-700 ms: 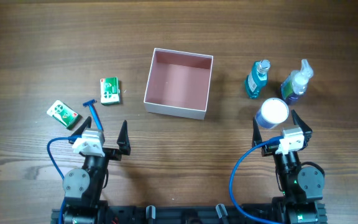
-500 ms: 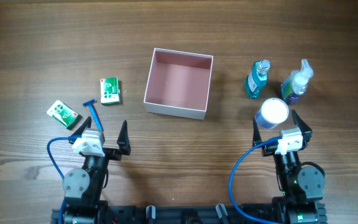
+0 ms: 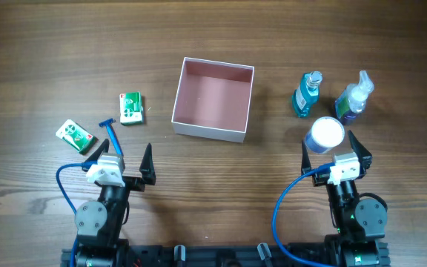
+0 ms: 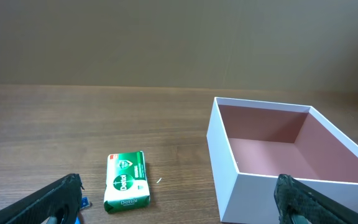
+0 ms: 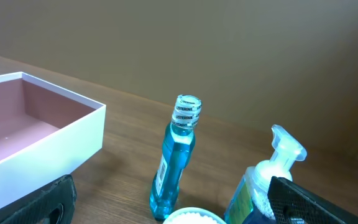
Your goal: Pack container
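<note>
The container (image 3: 213, 99) sits open-topped near the table's (image 3: 43, 44) middle, white walls outside and dusty pink inside, nothing in it, well apart from both arms. The left gripper (image 3: 121, 152) hangs at the container's 7 o'clock, jaws spread wide and holding nothing. In the left wrist view its dark fingers (image 4: 42, 202) frame the low corners, with the container's near wall at 2 o'clock. A green soap box (image 3: 130, 108) lies at the container's 9 o'clock. Further toward 8 o'clock lie a blue razor (image 3: 110, 133) and a second green packet (image 3: 75, 136). The right gripper (image 3: 329, 150) is at the container's 4 o'clock, jaws also wide and gripping nothing. A white-lidded jar (image 3: 325, 133) stands at its mouth, just at its 12 o'clock. Beyond the jar, a teal bottle (image 3: 307, 95) stands upright at the container's 3 o'clock. A pump bottle (image 3: 353, 96) stands just beside the teal one, at its 3 o'clock.
</note>
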`<state>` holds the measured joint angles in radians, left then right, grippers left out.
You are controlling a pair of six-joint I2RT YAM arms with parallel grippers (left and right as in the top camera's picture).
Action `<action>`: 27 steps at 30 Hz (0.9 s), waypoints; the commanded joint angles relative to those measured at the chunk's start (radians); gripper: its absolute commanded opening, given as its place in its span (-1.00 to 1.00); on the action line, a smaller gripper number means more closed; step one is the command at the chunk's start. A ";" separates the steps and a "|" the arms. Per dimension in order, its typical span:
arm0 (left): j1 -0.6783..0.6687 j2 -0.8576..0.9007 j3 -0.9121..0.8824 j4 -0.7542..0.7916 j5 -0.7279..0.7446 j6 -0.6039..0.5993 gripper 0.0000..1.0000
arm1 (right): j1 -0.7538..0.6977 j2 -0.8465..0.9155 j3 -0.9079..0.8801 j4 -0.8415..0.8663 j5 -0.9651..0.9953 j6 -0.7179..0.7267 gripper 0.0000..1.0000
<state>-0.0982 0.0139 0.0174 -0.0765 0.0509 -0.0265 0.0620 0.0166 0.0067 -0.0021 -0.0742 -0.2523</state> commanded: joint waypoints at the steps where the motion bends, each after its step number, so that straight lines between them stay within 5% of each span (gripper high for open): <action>1: -0.005 -0.005 -0.012 0.005 0.004 0.019 1.00 | -0.004 0.008 -0.002 0.004 0.016 -0.010 0.99; 19: -0.005 -0.005 -0.012 0.005 0.004 0.019 1.00 | -0.004 0.008 -0.002 0.005 0.002 0.000 0.99; 27: -0.005 -0.005 -0.012 0.005 0.003 -0.014 0.99 | -0.004 0.008 0.003 0.000 -0.008 0.316 0.99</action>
<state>-0.0982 0.0139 0.0174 -0.0765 0.0509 -0.0269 0.0620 0.0166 0.0067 -0.0021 -0.0750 -0.0994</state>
